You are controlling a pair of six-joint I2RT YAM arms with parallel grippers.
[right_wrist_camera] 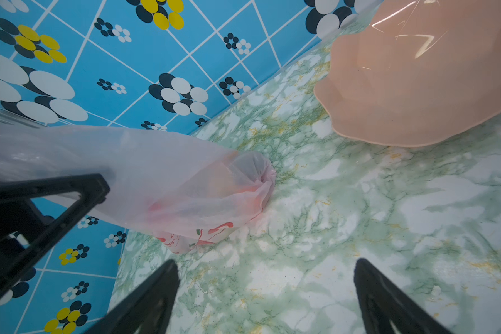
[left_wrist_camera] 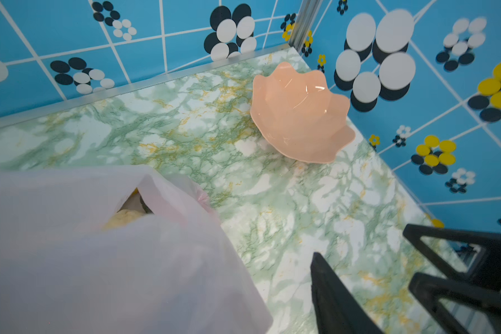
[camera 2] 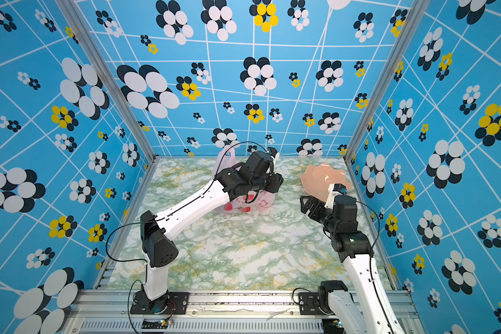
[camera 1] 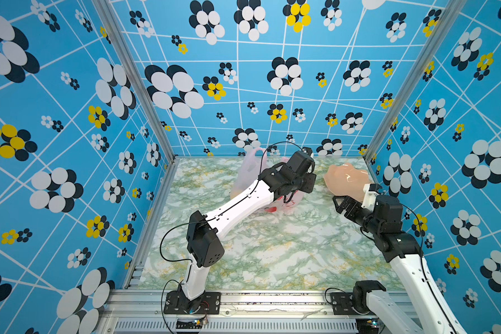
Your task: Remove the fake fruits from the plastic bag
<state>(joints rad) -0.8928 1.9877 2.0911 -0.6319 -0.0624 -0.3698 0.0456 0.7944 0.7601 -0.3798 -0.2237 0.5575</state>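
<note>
In both top views, the pink plastic bag (camera 1: 246, 170) lies on the marbled counter (camera 1: 272, 254), partly under the left arm (camera 1: 243, 205). The right fingers (camera 1: 341, 203) hover spread wide and empty, between the bag and a peach dish (camera 1: 346, 176).

From the left wrist, only one of the left fingers (left_wrist_camera: 330, 295) shows, just beside the bag. Bag film covers the rest, but they are half open and opening. Fake fruits (left_wrist_camera: 125, 217) show yellow inside the bag's mouth.

From the right wrist, the right fingers stand open above the counter, with the bag ahead of them.
</note>
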